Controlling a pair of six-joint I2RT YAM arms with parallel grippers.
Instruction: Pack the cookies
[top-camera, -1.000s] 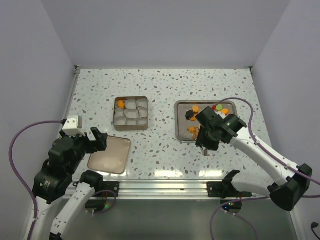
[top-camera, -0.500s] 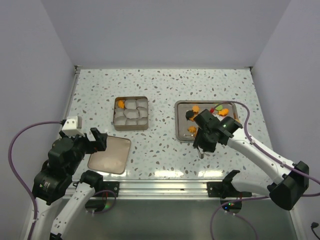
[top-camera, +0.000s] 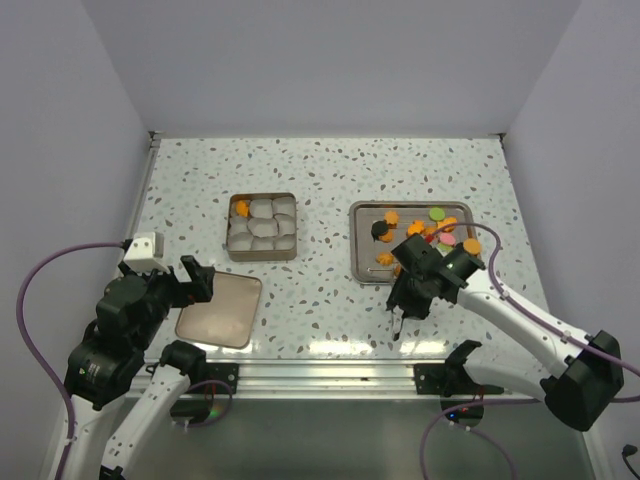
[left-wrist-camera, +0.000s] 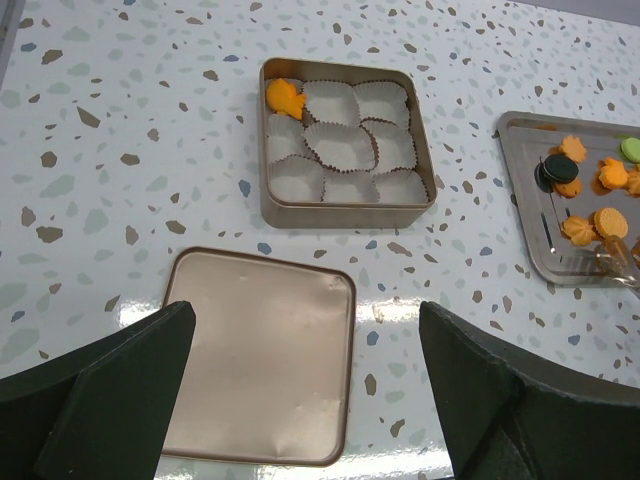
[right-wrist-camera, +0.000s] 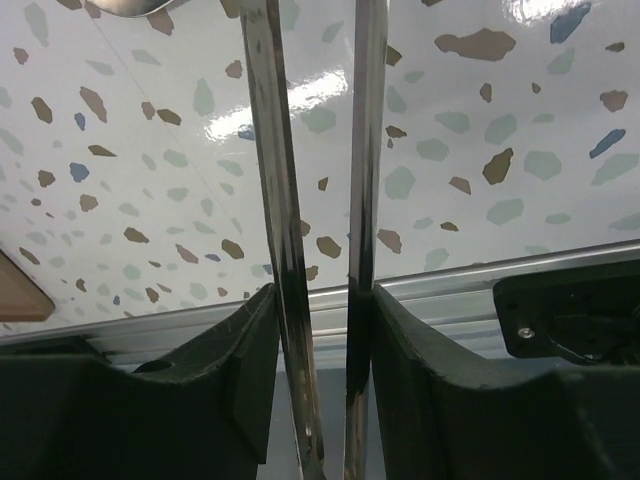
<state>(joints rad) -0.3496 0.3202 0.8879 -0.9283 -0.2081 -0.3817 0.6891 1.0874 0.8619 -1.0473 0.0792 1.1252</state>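
The cookies (top-camera: 437, 226) are small orange, pink, green and dark discs lying on a metal tray (top-camera: 357, 250) at the right. One orange cookie (left-wrist-camera: 285, 98) sits in a paper cup of the square tin (left-wrist-camera: 263, 190). My right gripper (top-camera: 407, 298) hovers just in front of the tray's near left corner, shut on metal tongs (right-wrist-camera: 275, 200); the two blades run up between its fingers, with their tips out of the wrist view. My left gripper (left-wrist-camera: 305, 320) stands wide open above the tin's lid (left-wrist-camera: 260, 355) and holds nothing.
The tin (top-camera: 262, 227) holds several white paper cups. Its lid (top-camera: 220, 310) lies flat at the front left. A metal rail (top-camera: 330, 375) runs along the table's near edge, and grey walls close in the back and both sides.
My right gripper has moved with the tongs off the tray, towards the near edge and slightly left, uncovering more cookies. The left arm has not moved.
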